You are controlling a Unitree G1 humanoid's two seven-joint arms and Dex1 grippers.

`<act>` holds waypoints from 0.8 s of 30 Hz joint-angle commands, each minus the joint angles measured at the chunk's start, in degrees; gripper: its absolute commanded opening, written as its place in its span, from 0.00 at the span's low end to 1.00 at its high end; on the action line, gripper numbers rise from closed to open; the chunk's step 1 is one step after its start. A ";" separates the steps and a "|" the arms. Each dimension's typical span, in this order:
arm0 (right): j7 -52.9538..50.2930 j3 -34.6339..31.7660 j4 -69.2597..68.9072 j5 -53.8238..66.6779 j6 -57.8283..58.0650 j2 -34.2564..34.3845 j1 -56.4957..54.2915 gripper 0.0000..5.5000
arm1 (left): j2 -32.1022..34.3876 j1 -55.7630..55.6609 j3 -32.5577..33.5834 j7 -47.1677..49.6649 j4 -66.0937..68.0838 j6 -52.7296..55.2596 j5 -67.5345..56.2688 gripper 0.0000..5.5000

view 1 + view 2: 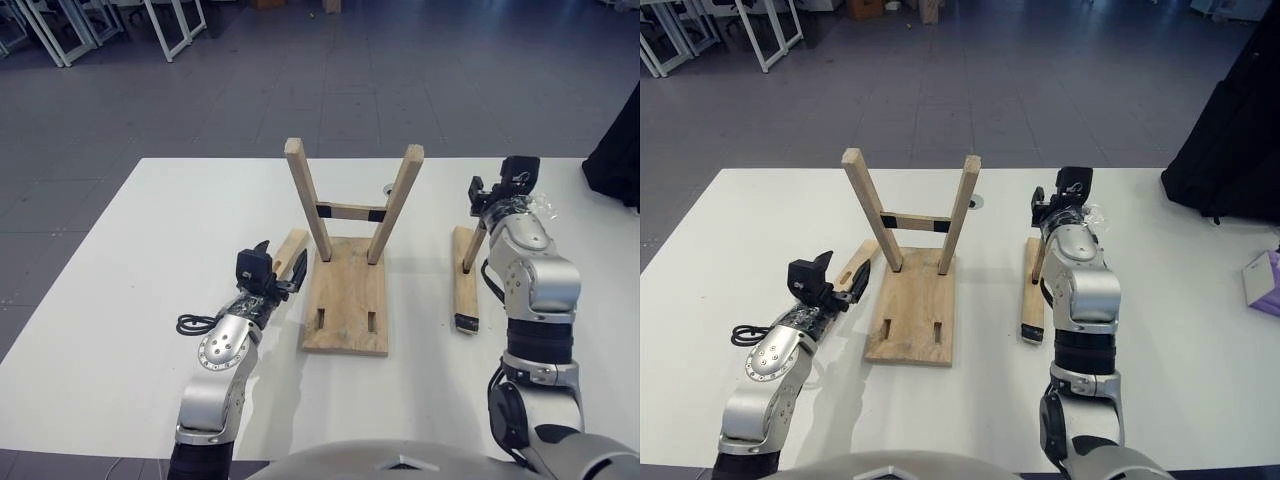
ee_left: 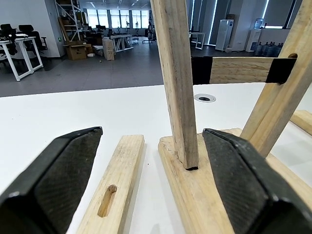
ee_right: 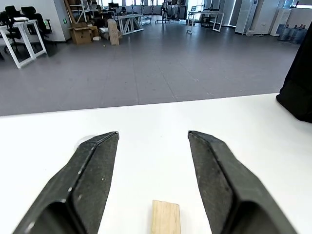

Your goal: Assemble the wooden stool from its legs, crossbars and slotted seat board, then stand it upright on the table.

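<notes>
Seat board (image 1: 347,300) lay flat mid-desk (image 1: 150,260), underside up. We saw 2 legs (image 1: 308,200) standing in its far slots, splayed apart twd the top and tied by a crossbar (image 1: 351,212) w/ black tape at both ends. The 2 near slots (image 1: 320,318) had nothing in them.

Loose leg (image 1: 291,248) lay on the desk just left of the board's far-left corner, mortise hole up. Left pincer (image 2: 152,136) hung well above that leg's near end, fingers (image 2: 63,175) wide apart, holding nothing. In the wrist view the loose leg and the foot of the left standing leg lay btwn them.

On the right, well apart from the board, another leg (image 1: 465,292) lay flat w/ a thin stick (image 1: 476,243) rising from it at a tilt. It was prob. the 2nd crossbar seated in its mortise, but we couldn't confirm the joint. Right pincer (image 3: 153,139) hung at the stick's top end, jaws apart, not closed on it.

Our read: approx half built. Parts looked like plain softwood: light, stiff, not fragile, fairly grippy vs textured pads. A long leg would lever and twist if taken at one end, so we'd take the loose leg mid-length, across its narrow faces, clear of the mortise. The standing pair looked only press-fit. A sideways knock could rock it out, so the board may need steadying during insertion.
</notes>
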 commanded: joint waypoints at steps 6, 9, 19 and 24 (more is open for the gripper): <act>4.03 3.11 -36.31 3.73 17.93 -3.51 21.88 0.71 | 0.04 5.65 0.50 1.39 -3.32 0.58 1.48 0.69; 4.81 4.21 -39.33 3.36 22.42 -3.71 32.02 0.71 | 3.05 7.78 0.81 0.28 -4.70 0.96 3.77 0.69; 5.46 9.11 -28.63 1.82 27.62 -3.34 33.71 0.71 | 8.95 12.66 -1.62 -2.67 -5.21 5.38 8.04 0.69; 5.77 10.71 -23.19 0.31 26.34 -3.38 36.65 0.63 | 11.88 12.67 -4.42 -4.74 -5.89 7.29 11.26 0.69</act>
